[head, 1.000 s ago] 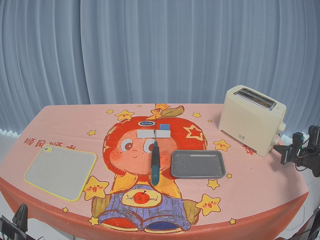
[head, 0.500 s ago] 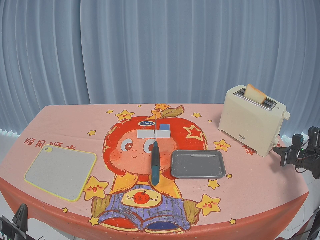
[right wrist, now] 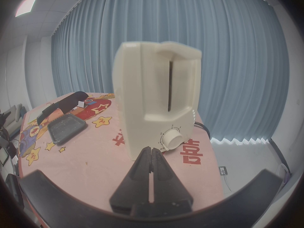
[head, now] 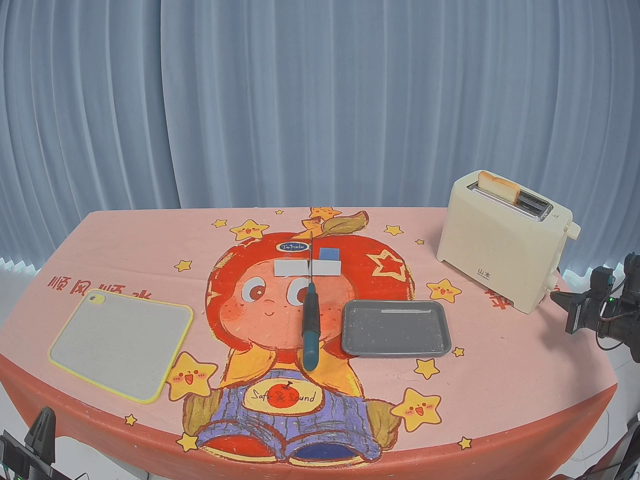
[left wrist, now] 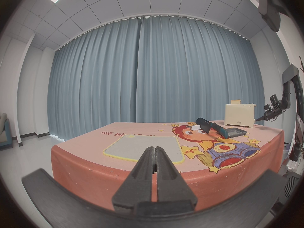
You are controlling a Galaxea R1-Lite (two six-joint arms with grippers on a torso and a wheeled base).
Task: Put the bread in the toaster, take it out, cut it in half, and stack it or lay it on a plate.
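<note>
Cream plastic toaster (head: 497, 248) has just thrown up its slice of browned bread (head: 498, 185). A second ago the slot looked bare from above, and half a second ago the slice stood tall out of it. Now it has dropped back, so only its top edge pokes out at the end away from the side lever (head: 573, 230), which has jumped from low on its track to the top. The right hand (right wrist: 151, 149) hangs low beside the toaster's lever end, fingers pressed together on nothing, and has backed off a little since the pop. The left hand (left wrist: 155, 148), fingers likewise together and empty, waits well apart from the toaster, off the near edge of the pink cartoon-printed table (head: 520, 368). The grey rectangular plate (head: 373, 331) lies nearest the toaster, the teal-handled knife (head: 311, 328) just beyond it, and the grey cutting board with a yellow rim (head: 120, 341) farthest away. To my eye the toasting is done and the lifting out comes next. The right hand would have to rise to the slot and part its fingers, and with so little crust showing the hold will be shallow and easy to lose.
</note>
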